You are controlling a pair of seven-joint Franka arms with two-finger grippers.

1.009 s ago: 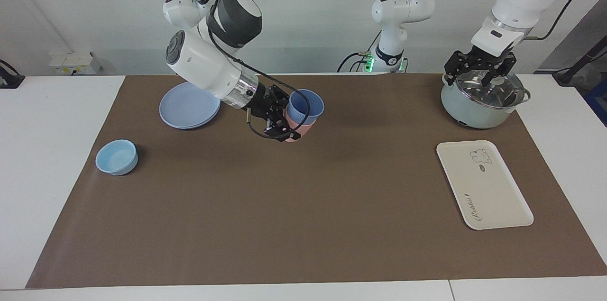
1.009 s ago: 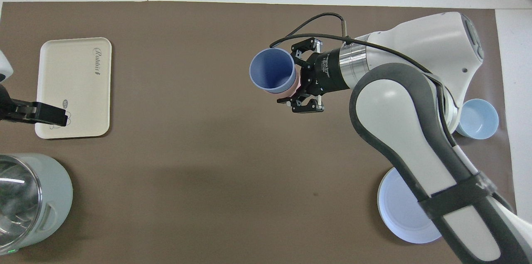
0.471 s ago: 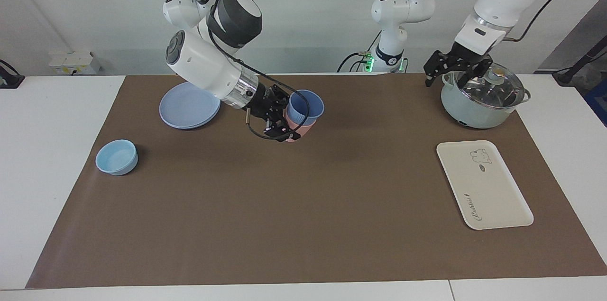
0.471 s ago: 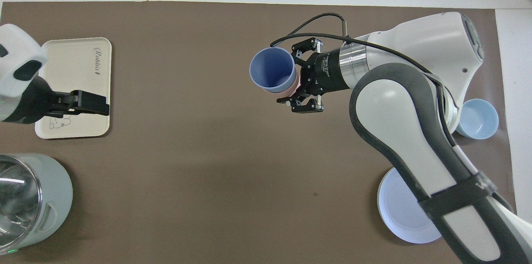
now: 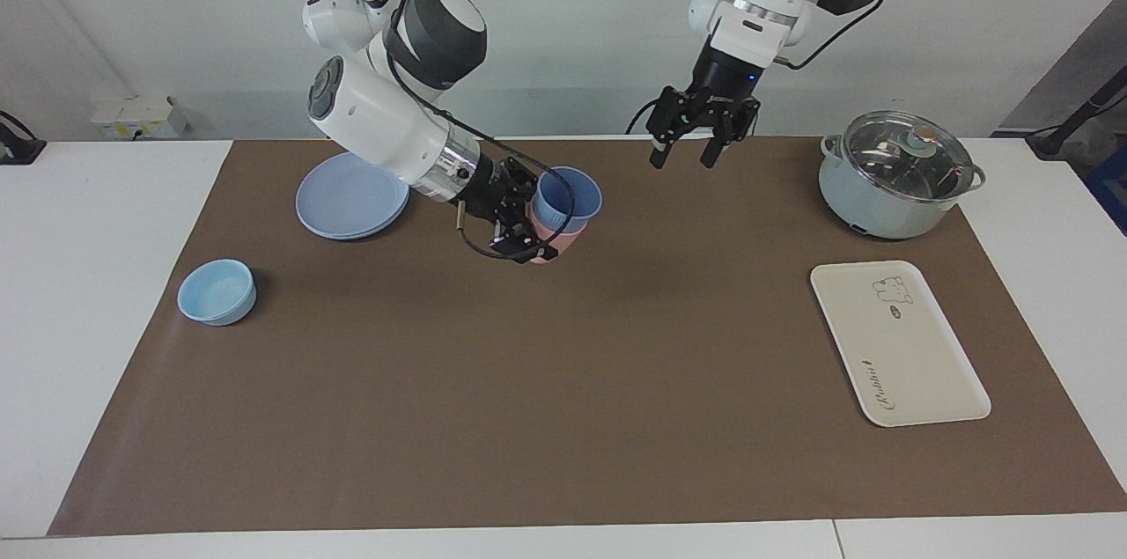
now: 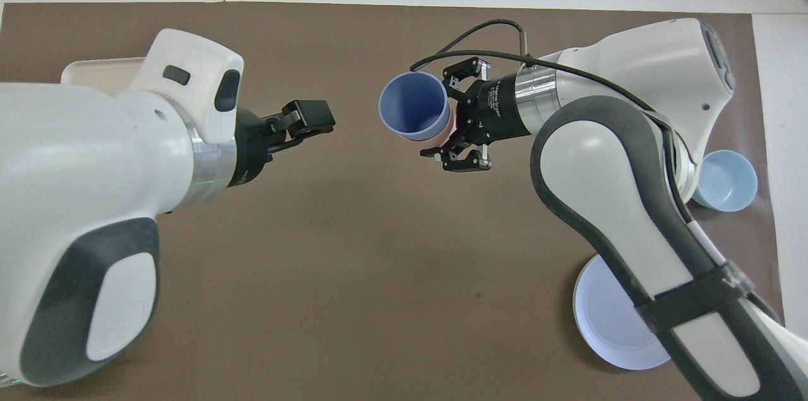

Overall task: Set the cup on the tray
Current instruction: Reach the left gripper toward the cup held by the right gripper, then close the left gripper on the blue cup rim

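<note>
Periwinkle-blue plastic tumbler cup (image 5: 567,199): nested in salmon-pink cup (image 5: 558,238), which the right gripper (image 5: 526,229) clamps mid-mat.

Left gripper (image 5: 689,150): fingers spread wide, has swung from over the cream tray, now nearing the cups, probably to pull the cup out.

Cream rectangular tray (image 5: 898,342): bare, toward left arm's end.

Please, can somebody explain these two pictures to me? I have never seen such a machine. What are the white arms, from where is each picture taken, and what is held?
These are two robot arms at a table. One picture faces them; the other looks down from above. The right gripper is shut on a pink cup with the blue cup nested in it, raised over the brown mat. The left gripper hangs open in the air, holding nothing. On the mat lie a cream tray, a lidded pot, a blue plate and a blue bowl.
</note>
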